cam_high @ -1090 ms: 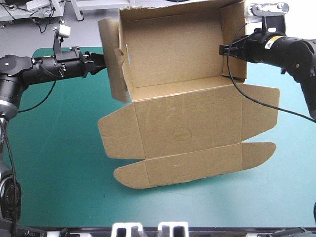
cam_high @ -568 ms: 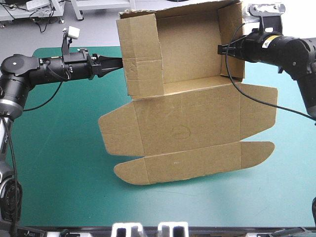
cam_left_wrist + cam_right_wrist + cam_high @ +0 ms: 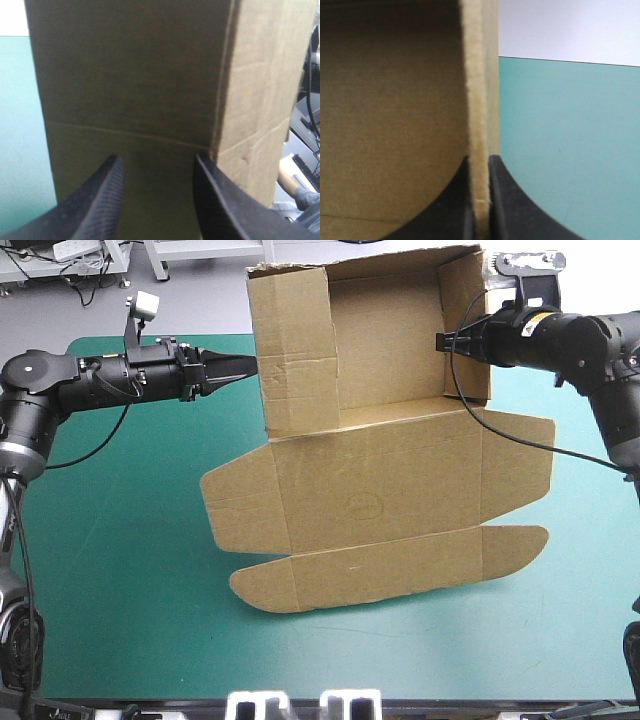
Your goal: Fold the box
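Observation:
The brown box [image 3: 380,495] is held up above the table, its lid panels and rounded flaps flat toward the near edge. At the far side its back, left wall [image 3: 295,350] and right wall [image 3: 467,330] stand raised. My left gripper [image 3: 245,365] is at the outer face of the left wall. In the left wrist view this gripper [image 3: 157,157] is open, its fingers apart against the brown board [image 3: 135,75]. My right gripper [image 3: 445,341] is shut on the right wall. In the right wrist view the right gripper [image 3: 479,162] pinches the wall's edge [image 3: 480,75].
The teal-green cover [image 3: 120,570] shows to the left, right and front of the box. The raised far part of the box reaches past the table's far edge [image 3: 150,337], with grey floor beyond.
The left wall, earlier splayed outward, has swung upright. My left gripper has moved right toward it. The right gripper keeps its hold and has shifted slightly left.

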Controlling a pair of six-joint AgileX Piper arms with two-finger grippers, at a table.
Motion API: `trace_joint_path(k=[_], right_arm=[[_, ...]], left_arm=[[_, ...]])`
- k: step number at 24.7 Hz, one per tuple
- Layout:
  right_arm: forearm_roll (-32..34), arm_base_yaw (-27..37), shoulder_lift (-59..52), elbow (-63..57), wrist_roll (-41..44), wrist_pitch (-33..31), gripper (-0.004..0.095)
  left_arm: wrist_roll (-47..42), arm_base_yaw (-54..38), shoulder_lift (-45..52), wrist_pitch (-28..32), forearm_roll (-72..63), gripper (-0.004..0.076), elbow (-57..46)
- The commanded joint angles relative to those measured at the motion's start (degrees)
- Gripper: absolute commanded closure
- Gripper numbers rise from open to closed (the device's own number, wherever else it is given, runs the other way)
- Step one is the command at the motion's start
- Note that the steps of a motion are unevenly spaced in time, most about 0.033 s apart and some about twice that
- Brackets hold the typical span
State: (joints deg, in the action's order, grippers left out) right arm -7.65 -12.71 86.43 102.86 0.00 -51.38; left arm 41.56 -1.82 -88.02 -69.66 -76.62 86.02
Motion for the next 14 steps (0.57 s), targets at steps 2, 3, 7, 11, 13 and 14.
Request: trace_joint_path(k=[2, 3, 7, 11, 13, 14], right_arm=[[-2.0, 0.2, -1.3, 1.7, 0.0, 5.1, 0.0925], [-2.4, 0.2, -1.2, 1.7, 0.0, 5.1, 0.0925], [-4.5, 0.2, -1.1, 1.7, -1.1, 6.0, 0.0926], [-7.3, -0.5, -1.1, 1.7, -2.5, 5.5, 0.0924], [-6.0, -2.8, -1.1, 1.7, -2.5, 5.5, 0.0923], [-5.4, -3.7, -1.1, 1.7, -2.4, 5.5, 0.0923]], left_arm=[[-0.4, 0.4, 2.8, -4.7, -5.0, 0.0394, 1.9], [-0.3, 0.4, 2.8, -4.7, -4.9, 0.0394, 1.9], [-0.3, 0.4, 2.8, -4.3, -3.4, 0.0394, 1.9], [-0.3, 0.4, 2.8, 0.7, 3.3, 0.0394, 1.9], [-0.3, 0.4, 2.8, 1.9, 3.1, 0.0394, 1.9], [-0.3, 0.6, 2.8, 2.1, 3.4, 0.0394, 1.9]])
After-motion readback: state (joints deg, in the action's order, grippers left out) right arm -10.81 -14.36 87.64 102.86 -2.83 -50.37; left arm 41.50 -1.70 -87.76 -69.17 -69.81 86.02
